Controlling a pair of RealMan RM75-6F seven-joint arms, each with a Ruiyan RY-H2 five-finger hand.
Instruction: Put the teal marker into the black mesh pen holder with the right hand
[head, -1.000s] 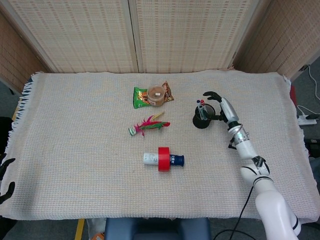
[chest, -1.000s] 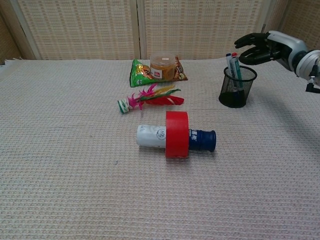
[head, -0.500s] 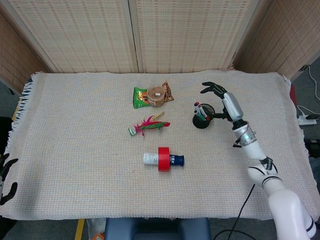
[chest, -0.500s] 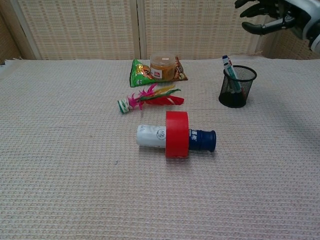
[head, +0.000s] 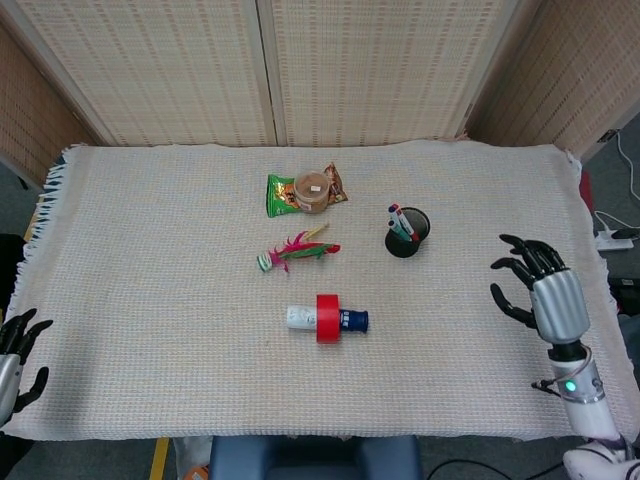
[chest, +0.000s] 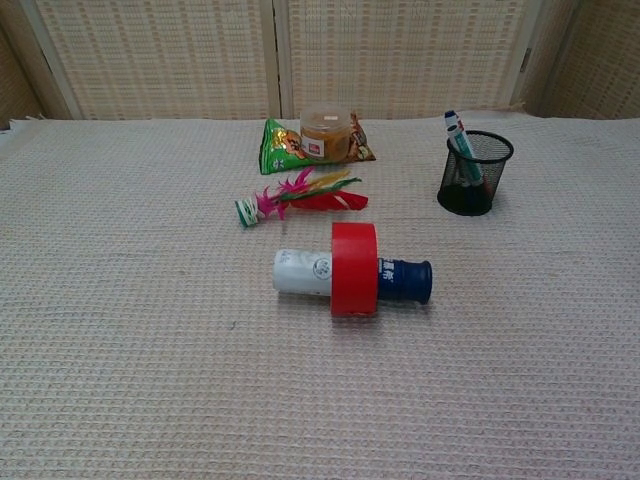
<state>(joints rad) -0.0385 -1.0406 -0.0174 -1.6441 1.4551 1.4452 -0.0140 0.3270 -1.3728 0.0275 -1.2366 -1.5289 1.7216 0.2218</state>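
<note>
Teal marker (chest: 466, 160) stands in the black mesh pen holder (chest: 474, 174), leaning toward the holder's left rim, cap end poking above it alongside another marker (chest: 451, 120) with a blue and red tip. Holder upright on the woven cloth (head: 150, 300), right of centre. Right hand (head: 545, 295) well apart from the holder, near the cloth's right edge, fingers spread, holding nothing; seen in head view only. Left hand (head: 14, 352) at the near left edge of the cloth, partly cut by the frame, fingers apart, nothing in it. Other items: green snack packet (chest: 283, 146) with a small lidded tub (chest: 325, 131) resting against it, feathered shuttlecock (chest: 298, 195) lying on its side just nearer, and a white and blue bottle (chest: 350, 276) on its side with a roll of red tape (chest: 354, 268) ringed around its middle. Judgement: placement step looks complete, marker seated and free of the hand. What remains is retreat to rest; no regrasp seems called for unless the lean tips the holder, which appears stable.
</note>
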